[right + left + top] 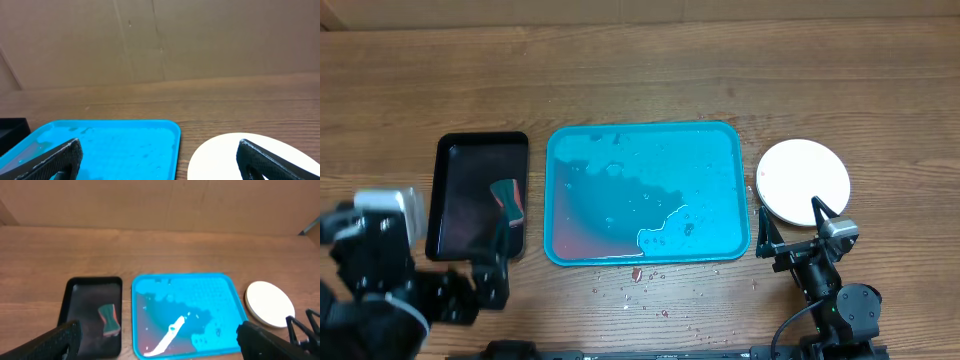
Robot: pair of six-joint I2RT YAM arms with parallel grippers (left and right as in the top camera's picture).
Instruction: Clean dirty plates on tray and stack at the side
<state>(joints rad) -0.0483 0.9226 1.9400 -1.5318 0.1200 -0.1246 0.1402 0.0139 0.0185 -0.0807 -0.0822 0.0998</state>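
Both hands hang at the near edge of the worktop (640, 70). My left hand (160, 347) has its fingers spread wide and grips nothing; my right hand (791, 226) is just as wide apart and empty. Small reddish specks and droplets (638, 273) dot the wood between them, just before the tray (650, 128). This turquoise tray lies flat in the middle, wet with pooled water that is tinged pink toward its near left corner. Just right of it, not touching, the plates (803, 180) sit in a pile on the worktop. The top one is clean and white; how many lie beneath I cannot tell. From above, one right fingertip overlaps its near rim. Left of the tray, a black tray (440, 195) holds a sponge (507, 200).
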